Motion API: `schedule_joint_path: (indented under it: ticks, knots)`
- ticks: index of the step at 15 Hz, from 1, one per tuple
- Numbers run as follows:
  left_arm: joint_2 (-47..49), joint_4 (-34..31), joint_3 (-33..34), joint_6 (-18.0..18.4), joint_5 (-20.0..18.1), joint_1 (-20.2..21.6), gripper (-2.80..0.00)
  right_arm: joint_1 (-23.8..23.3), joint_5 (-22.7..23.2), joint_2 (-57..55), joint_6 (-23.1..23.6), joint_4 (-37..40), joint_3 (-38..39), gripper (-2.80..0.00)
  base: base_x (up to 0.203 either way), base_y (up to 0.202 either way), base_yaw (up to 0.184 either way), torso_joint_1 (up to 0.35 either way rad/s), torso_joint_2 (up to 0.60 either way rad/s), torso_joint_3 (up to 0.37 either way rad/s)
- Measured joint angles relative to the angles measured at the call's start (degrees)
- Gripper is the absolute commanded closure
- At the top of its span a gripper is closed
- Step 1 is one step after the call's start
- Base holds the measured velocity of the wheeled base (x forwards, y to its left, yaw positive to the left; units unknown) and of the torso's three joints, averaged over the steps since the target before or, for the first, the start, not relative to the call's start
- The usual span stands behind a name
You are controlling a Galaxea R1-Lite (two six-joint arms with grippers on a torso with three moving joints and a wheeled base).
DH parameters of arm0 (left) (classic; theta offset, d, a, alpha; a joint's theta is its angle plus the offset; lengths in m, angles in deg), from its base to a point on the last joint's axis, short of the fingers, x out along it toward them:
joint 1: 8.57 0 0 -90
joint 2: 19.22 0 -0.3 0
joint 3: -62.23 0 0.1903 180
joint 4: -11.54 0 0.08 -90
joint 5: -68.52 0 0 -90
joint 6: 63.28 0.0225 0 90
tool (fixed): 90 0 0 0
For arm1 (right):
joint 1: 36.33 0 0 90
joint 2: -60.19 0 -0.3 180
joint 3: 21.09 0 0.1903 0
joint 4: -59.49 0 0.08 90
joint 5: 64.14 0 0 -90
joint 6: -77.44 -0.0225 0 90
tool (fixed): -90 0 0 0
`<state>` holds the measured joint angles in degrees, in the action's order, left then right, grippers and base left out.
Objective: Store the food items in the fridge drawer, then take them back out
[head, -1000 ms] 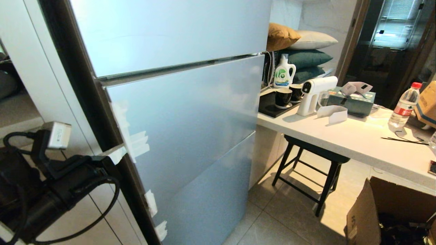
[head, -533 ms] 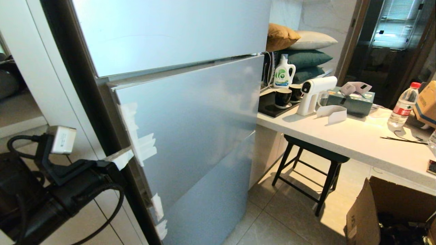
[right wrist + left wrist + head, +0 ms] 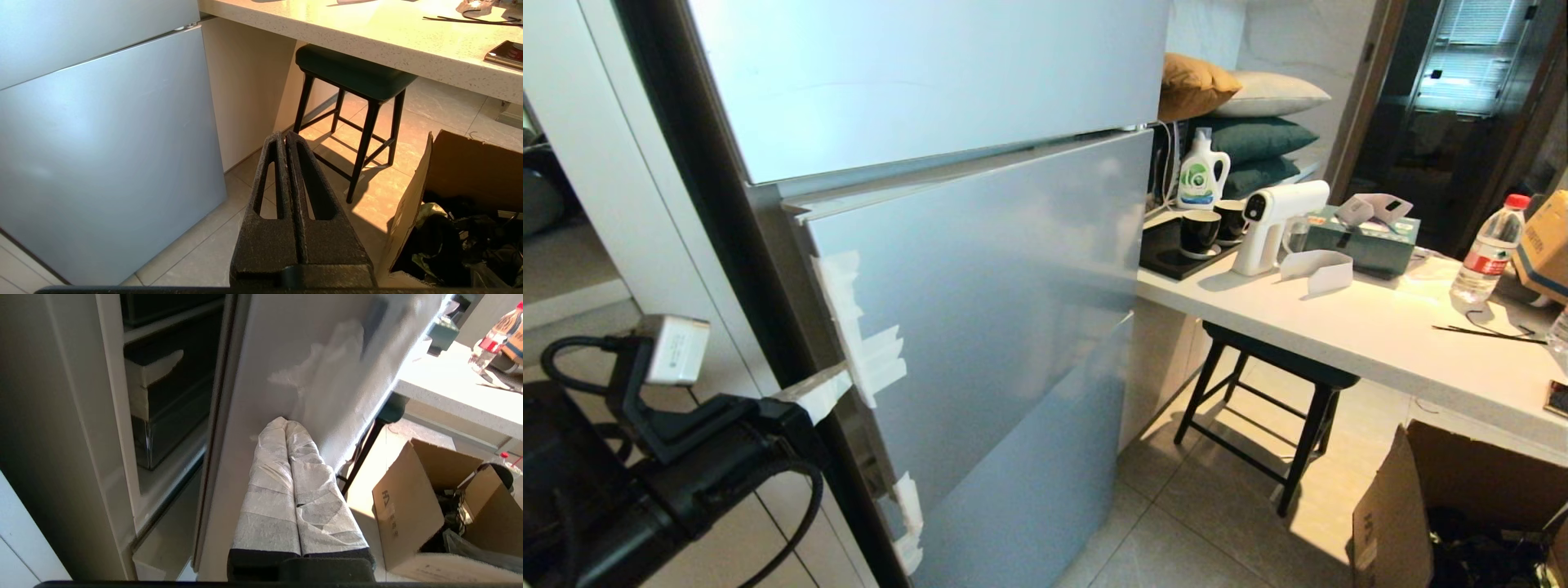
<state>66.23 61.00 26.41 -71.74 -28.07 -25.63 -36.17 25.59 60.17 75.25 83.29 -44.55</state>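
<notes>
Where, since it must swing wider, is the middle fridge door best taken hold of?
Its free taped edge, hooked from the robot's left, behind the panel. The fridge door is flat and handleless, and only that edge stands ajar; the shut left gripper sits there.

Four cushions (image 3: 1241, 122), two cups (image 3: 1201, 233), one stool (image 3: 1262, 408), perhaps two bottles (image 3: 1486, 249).

A narrow gap is seen between the fridge body (image 3: 110, 416) and the middle fridge door (image 3: 980, 302), held ajar. The left hand (image 3: 286, 424), fingers pressed together, is set against the door's edge. Beyond, passage is blocked by a stool (image 3: 1266, 408), the counter (image 3: 1380, 343) and a cardboard box (image 3: 1445, 506).
</notes>
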Motion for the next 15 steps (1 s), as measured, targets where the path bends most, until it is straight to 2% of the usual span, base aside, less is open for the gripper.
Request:
schedule_joint_path:
  ticks: [4, 15]
  knots:
    - [-1.3, -0.1, 1.4, -0.3, 0.0, -0.5, 0.00, 0.0, 0.0, 0.0, 0.0, 0.0, 0.0, 0.00, 0.000, 0.000, 0.000, 0.000, 0.00, 0.000]
    - [-3.3, -0.1, 2.4, 0.3, 0.1, -6.0, 0.00, 0.0, 0.0, 0.0, 0.0, 0.0, 0.0, 0.00, 0.000, 0.000, 0.000, 0.000, 0.00, 0.000]
